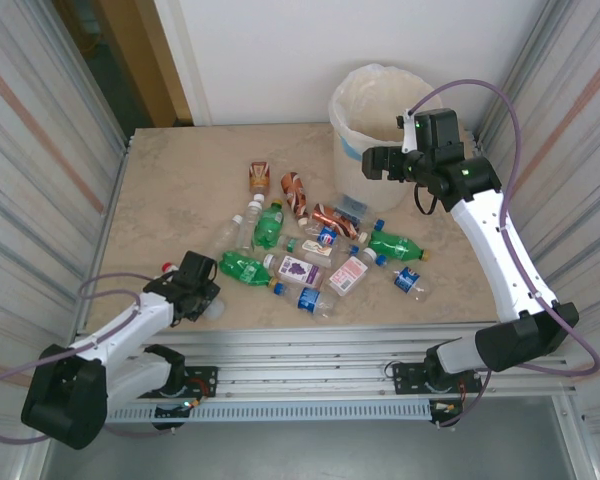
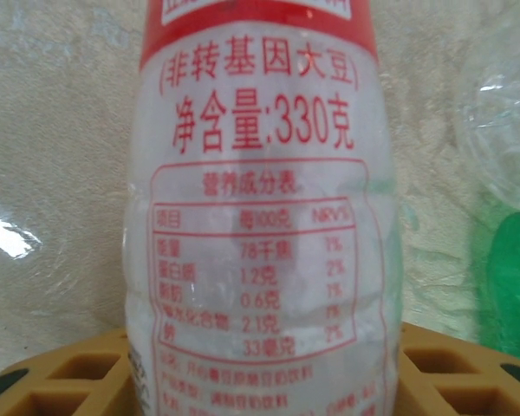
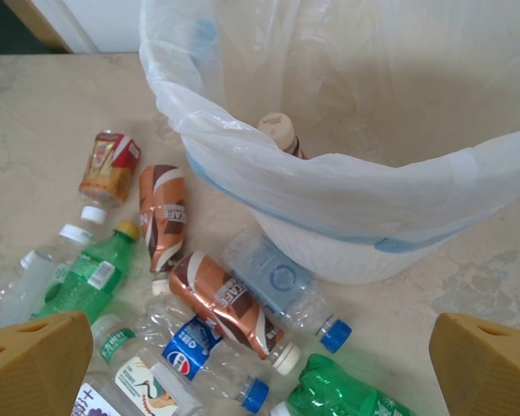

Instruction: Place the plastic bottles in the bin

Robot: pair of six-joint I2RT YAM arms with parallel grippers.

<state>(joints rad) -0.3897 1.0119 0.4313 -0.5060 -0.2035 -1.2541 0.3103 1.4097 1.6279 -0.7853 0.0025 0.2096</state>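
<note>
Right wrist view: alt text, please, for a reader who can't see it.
A white bin with a translucent liner stands at upper right, one capped bottle inside. Brown, green and clear plastic bottles lie scattered on the table beside it, with the open right gripper above them.

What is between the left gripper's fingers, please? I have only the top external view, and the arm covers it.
Observer: A white bottle with a red label and red Chinese print sits between the left gripper's fingers; whether they press it, I cannot tell.
Operator: Thank you. Is anything in the bin yet?
Observer: Yes, a bottle with a cream cap lies inside the bin's liner.
Operator: And the right gripper?
Observer: Open wide, holding nothing, beside the bin.
</note>
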